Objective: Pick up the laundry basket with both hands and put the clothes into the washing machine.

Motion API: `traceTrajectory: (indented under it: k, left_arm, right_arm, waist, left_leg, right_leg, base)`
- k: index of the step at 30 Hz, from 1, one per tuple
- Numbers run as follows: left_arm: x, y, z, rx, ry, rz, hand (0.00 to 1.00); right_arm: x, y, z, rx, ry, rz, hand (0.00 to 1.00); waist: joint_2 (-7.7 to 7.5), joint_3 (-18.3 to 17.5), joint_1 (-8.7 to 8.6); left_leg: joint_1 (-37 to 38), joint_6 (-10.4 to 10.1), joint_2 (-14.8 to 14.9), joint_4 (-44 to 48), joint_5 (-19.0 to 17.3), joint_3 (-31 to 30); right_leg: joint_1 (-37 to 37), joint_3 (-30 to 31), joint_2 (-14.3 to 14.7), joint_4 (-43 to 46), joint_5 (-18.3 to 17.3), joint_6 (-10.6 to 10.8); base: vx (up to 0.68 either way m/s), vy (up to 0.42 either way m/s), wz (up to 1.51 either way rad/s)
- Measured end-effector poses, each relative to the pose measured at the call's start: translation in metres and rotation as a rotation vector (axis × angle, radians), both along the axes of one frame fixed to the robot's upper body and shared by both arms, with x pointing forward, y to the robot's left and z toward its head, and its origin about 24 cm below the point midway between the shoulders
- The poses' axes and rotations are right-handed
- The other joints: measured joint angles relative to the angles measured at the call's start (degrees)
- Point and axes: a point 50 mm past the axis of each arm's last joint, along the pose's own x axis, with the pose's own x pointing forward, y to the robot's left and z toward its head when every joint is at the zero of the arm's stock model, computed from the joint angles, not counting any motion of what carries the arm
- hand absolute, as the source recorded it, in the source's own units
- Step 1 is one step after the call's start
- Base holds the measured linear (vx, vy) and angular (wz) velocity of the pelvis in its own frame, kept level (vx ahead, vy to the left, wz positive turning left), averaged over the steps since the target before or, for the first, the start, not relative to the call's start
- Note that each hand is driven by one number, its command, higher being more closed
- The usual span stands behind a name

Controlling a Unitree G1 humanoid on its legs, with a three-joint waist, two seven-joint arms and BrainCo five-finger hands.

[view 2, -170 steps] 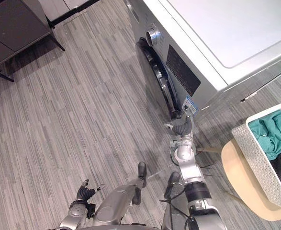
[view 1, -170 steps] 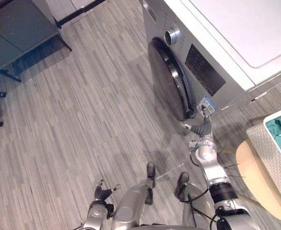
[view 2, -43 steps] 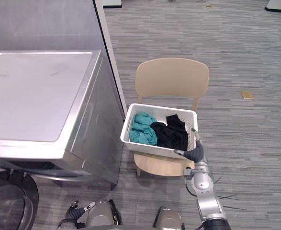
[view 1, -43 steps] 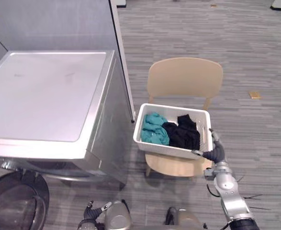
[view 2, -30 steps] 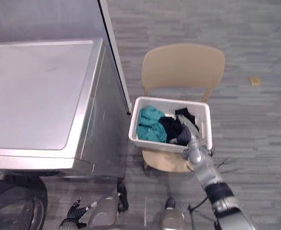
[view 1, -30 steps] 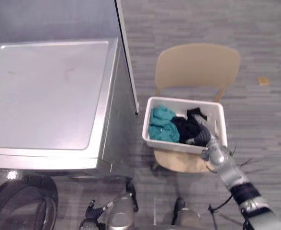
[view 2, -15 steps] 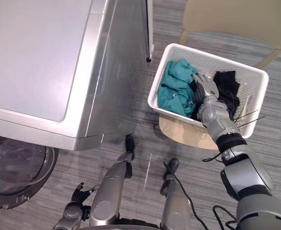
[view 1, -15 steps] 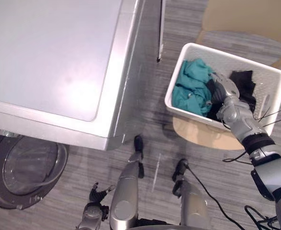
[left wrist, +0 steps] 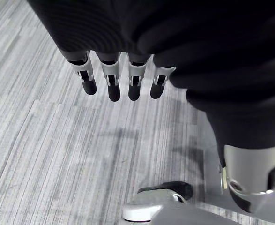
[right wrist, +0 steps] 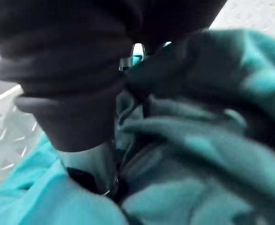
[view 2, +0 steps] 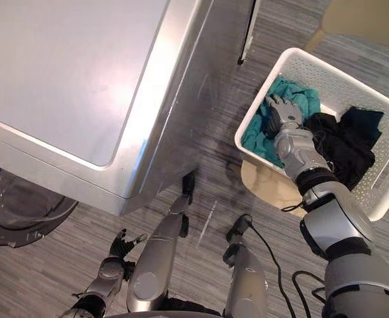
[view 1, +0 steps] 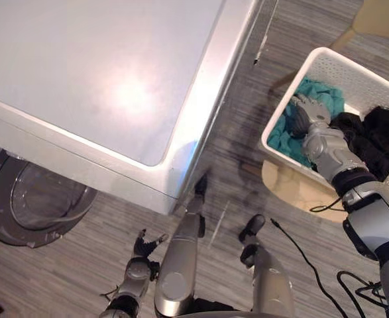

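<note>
The laundry basket (view 2: 343, 78) is sitting open side up on the chair (view 2: 264, 182) just beside the washing machine (view 2: 68, 73). Its long axis is running away from the machine's side, with one short end facing it. The right hand (view 2: 283, 112) is lying inside on the teal clothes (view 2: 301, 93), probably after a garment rather than the rim.

In the left wrist view, the left hand (left wrist: 110, 82) is hanging empty over the floor, fingers relaxed.

In the right wrist view, teal cloth is crowding the right hand; whether it is gripping any, I cannot tell.

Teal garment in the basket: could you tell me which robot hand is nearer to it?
Right. The right robot hand is on the teal garment inside the basket; the left robot hand hangs over the floor, apart.
</note>
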Motion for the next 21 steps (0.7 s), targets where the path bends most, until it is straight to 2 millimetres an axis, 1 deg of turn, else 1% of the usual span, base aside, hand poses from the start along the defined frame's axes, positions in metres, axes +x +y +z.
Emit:
traceTrajectory:
  k: [1,2,4,5,8,11,12,13,15,17,19,20,21]
  left_arm:
    - [0.001,0.000,0.000,0.001,-0.001,-0.004,0.00]
    - [0.005,-0.002,0.003,-0.001,-0.012,-0.011,0.00]
    - [0.007,-0.003,0.003,-0.008,-0.018,-0.008,0.00]
    - [0.007,-0.003,0.003,-0.010,-0.018,-0.006,0.00]
    - [0.007,-0.003,0.003,-0.011,-0.016,-0.004,0.00]
    - [0.007,-0.002,0.003,-0.012,-0.015,0.004,0.00]
    - [0.006,0.001,0.004,-0.014,-0.016,0.019,0.00]
    - [0.006,0.003,0.004,-0.017,-0.014,0.035,0.00]
    - [0.006,0.004,0.004,-0.018,-0.016,0.042,0.00]
    - [0.002,0.011,0.005,-0.011,-0.020,0.066,0.00]
    - [-0.003,0.015,0.004,-0.012,-0.010,0.081,0.00]
    - [-0.008,0.018,0.002,-0.011,0.009,0.082,0.00]
    - [-0.012,0.019,0.000,-0.006,0.020,0.079,0.00]
  right_arm:
    - [0.000,-0.001,0.000,0.011,0.000,-0.005,1.00]
    - [0.000,-0.003,0.001,0.046,-0.002,-0.016,1.00]
    - [0.000,-0.002,0.000,0.091,0.003,-0.014,1.00]
    - [0.000,-0.001,-0.001,0.105,0.006,-0.012,1.00]
    - [-0.002,-0.001,-0.004,0.217,-0.009,-0.009,1.00]
    - [-0.006,0.001,-0.003,0.329,-0.058,0.013,1.00]
    - [-0.009,0.005,0.000,0.373,-0.089,0.037,1.00]
    - [-0.013,0.009,0.007,0.417,-0.145,0.071,1.00]
    - [-0.020,0.014,0.016,0.488,-0.229,0.112,1.00]
    - [-0.035,0.030,0.032,0.631,-0.371,0.201,1.00]
    - [-0.050,0.039,0.031,0.722,-0.429,0.252,1.00]
    - [-0.058,0.045,0.026,0.768,-0.447,0.271,1.00]
    - [-0.065,0.050,0.020,0.809,-0.454,0.280,1.00]
  waist:
    - [0.00,0.0,0.14]
    - [0.00,0.0,0.76]
    - [0.00,0.0,0.84]
    - [0.00,0.0,0.86]
    - [-0.04,0.0,0.83]
    - [-0.47,0.4,0.32]
    - [-0.78,0.6,-0.35]
    - [-0.86,0.6,-0.94]
    - [-1.20,0.8,-1.18]
    - [-2.33,1.4,-3.66]
    - [-3.38,1.3,-4.52]
    - [-4.18,0.7,-5.62]
    - [-4.90,-0.2,-6.22]
  left_leg:
    - [0.0,0.0,0.0,-0.2,0.1,-0.1]
    - [0.0,-0.1,0.0,-0.5,0.4,-0.2]
    - [0.2,-0.2,0.0,-0.6,0.5,-0.3]
    - [0.3,-0.2,0.0,-0.6,0.5,-0.3]
    - [1.4,-0.2,0.0,-0.8,0.6,0.0]
    - [4.1,-0.4,0.0,-2.3,1.0,0.8]
    - [5.4,-0.4,0.1,-2.7,1.0,1.3]
    - [6.8,-0.4,0.1,-3.1,1.0,1.7]
    - [9.0,-0.4,0.1,-4.1,1.0,2.9]
    - [12.1,-0.4,0.0,-5.1,1.0,4.0]
    - [14.8,-0.4,-0.1,-6.2,1.0,5.0]
    - [16.4,-0.4,-0.2,-6.7,1.0,5.5]
    - [17.1,-0.5,-0.3,-7.1,1.0,5.9]
  right_leg:
    - [-0.2,-0.1,-0.1,0.4,-0.4,0.1]
    - [-0.8,-0.1,-0.3,1.7,-1.0,0.0]
    - [-0.9,-0.2,-0.4,2.4,-1.4,-0.1]
    - [-0.9,-0.2,-0.5,2.7,-1.4,-0.2]
    - [-0.6,0.1,-0.9,3.6,-1.8,-0.2]
    - [0.9,0.7,-1.0,3.5,-1.8,-0.2]
    - [1.9,1.1,-1.0,3.4,-1.8,-0.2]
    - [2.8,1.5,-1.0,3.4,-1.8,-0.2]
    - [3.7,2.4,-1.1,3.4,-1.8,-0.2]
    - [5.9,3.1,-1.3,3.3,-2.2,0.5]
    - [7.6,3.9,-1.6,3.1,-2.2,0.5]
    - [8.9,4.1,-1.7,2.8,-2.3,0.6]
    - [9.3,4.4,-1.7,2.4,-2.3,0.7]
  base:
    - [-0.01,-0.031,0.11]
    - [-0.01,-0.031,0.06]
    - [0.00,-0.018,0.02]
    - [0.01,-0.030,0.02]
    - [0.00,-0.007,-0.02]
    - [0.01,-0.023,-0.09]
    - [0.00,-0.022,-0.09]
    - [0.00,-0.018,-0.14]
    - [-0.01,-0.009,-0.23]
    - [-0.01,-0.014,-0.21]
    - [0.02,-0.004,-0.18]
    - [0.03,0.000,-0.16]
    - [0.04,-0.009,-0.15]
